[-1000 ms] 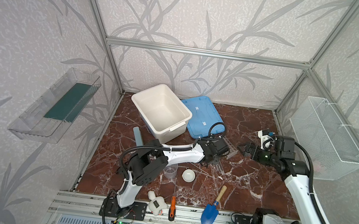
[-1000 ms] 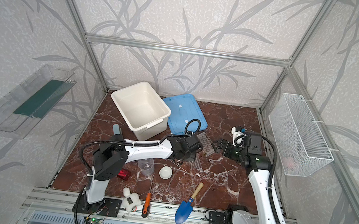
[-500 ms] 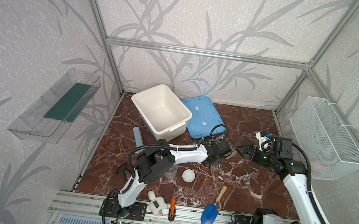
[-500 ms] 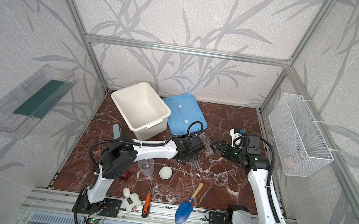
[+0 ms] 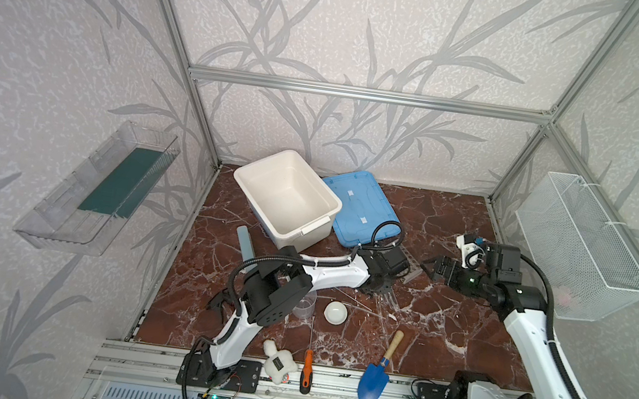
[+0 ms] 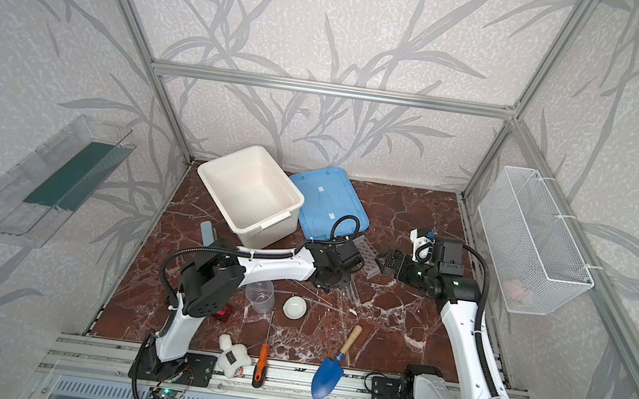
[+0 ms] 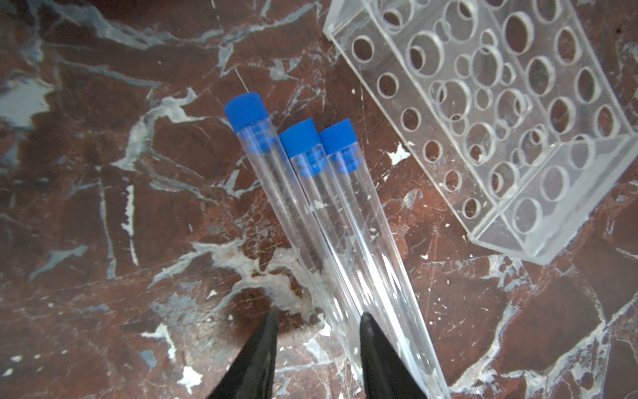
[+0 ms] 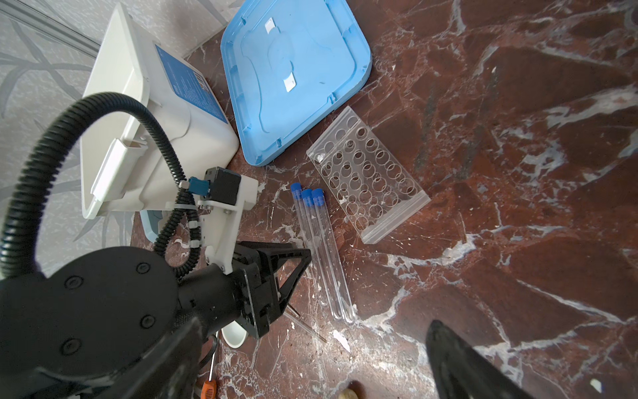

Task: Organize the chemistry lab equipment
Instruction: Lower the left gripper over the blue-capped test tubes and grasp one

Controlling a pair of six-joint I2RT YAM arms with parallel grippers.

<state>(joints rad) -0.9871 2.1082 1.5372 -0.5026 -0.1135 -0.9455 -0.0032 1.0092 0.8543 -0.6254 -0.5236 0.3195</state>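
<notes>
left gripper (image 7: 319, 331) is over the tubes (image 7: 324, 214): 3 lying flat, side by side, just beside rack (image 7: 483, 103). long axis runs straight out from the jaws, caps at far end. jaws part open at the tubes' middle, prob not clamped yet. right gripper (image 5: 435, 267) wide open, farther off. vs 1 s ago: left jaws narrower.
</notes>
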